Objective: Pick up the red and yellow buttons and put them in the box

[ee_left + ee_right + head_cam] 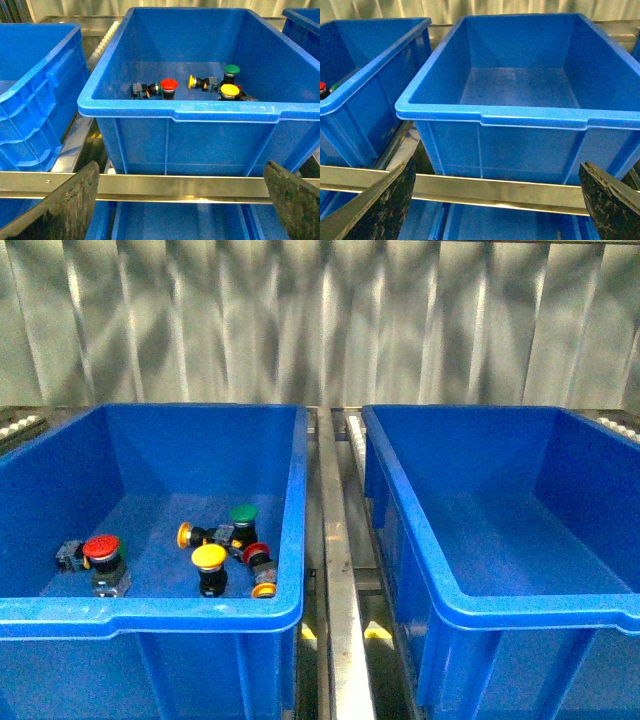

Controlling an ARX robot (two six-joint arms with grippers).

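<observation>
- The left hand (180, 172) hangs wide open and grips nothing, facing the left bin (175, 112). The right hand (496, 167) is spread and empty too, facing the box (490, 117).
- Not one button is in the box, so by my reckoning the whole job is left.
- Every button sits on the left bin's floor: a red button (101, 546), a yellow button (209, 556) and a green button (243, 513) among them.
- The front view shows a second red cap (256, 553) by the near wall, which the left wrist view partly hides behind the yellow cap.
- Only the right wrist view shows the box's whole bare floor.
</observation>
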